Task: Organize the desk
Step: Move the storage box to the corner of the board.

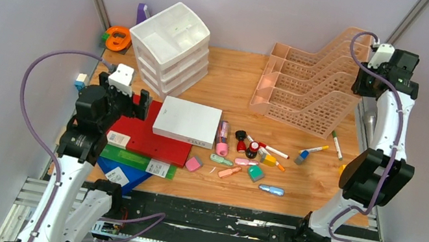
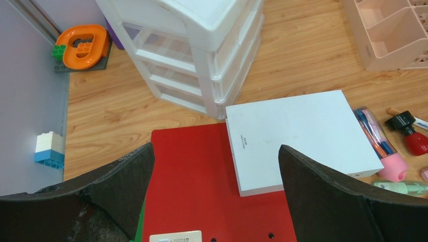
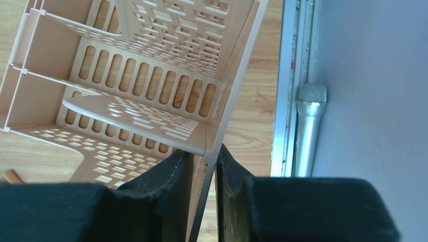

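The right gripper (image 3: 204, 171) is clamping the end wall of the file rack (image 3: 151, 75) between its jaws, presumably to reposition it. The left gripper (image 2: 216, 151) is hovering wide open, a red folder (image 2: 192, 181) under its jaws; the desk (image 2: 303, 50) is lying beneath both

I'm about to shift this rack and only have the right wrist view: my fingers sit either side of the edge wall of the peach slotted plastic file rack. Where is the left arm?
Observer: Well away. The left gripper hangs open over a flat red folder on the left side of the light wood-grain desk.
Operator: Anything loose near the rack?
Observer: Yes. A yellow-capped marker and a green-tipped pen lie on the arms' side of the peach slotted plastic file rack.
Operator: And to its left?
Observer: A white plastic three-drawer unit stands there, with bare wood between them.
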Robot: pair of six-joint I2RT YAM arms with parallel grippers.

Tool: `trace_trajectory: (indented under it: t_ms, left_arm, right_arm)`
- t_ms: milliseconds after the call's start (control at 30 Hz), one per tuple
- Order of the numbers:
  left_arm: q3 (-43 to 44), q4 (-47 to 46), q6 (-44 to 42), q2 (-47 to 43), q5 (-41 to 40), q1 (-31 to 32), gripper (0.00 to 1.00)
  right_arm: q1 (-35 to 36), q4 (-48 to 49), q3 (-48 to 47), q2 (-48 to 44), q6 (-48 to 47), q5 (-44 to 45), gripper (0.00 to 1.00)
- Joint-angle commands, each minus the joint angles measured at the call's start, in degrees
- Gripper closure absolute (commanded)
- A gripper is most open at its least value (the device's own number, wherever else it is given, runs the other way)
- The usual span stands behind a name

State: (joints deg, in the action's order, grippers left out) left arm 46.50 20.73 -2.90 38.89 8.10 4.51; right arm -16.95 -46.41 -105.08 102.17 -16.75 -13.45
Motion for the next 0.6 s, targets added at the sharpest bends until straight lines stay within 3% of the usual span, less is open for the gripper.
trace_trajectory:
  t_ms: [0,200,567]
  left_arm:
    - [1.84,-0.26,-0.36,0.50,0.81,-0.28,0.00]
    - [1.97,-0.24,-0.65,1.33,1.23,-0.25,0.00]
    - [2.30,-0.08,-1.49,2.95,1.60,-0.24,0.00]
  right_arm:
    - [1.04,-3.00,-1.65,-1.03,-8.34,-10.28,0.96]
    - [1.10,-3.83,-3.18,-1.53,-13.40,-12.99,0.99]
    - [6.73,-6.08,-20.46,10.60,-18.78,-9.11,1.00]
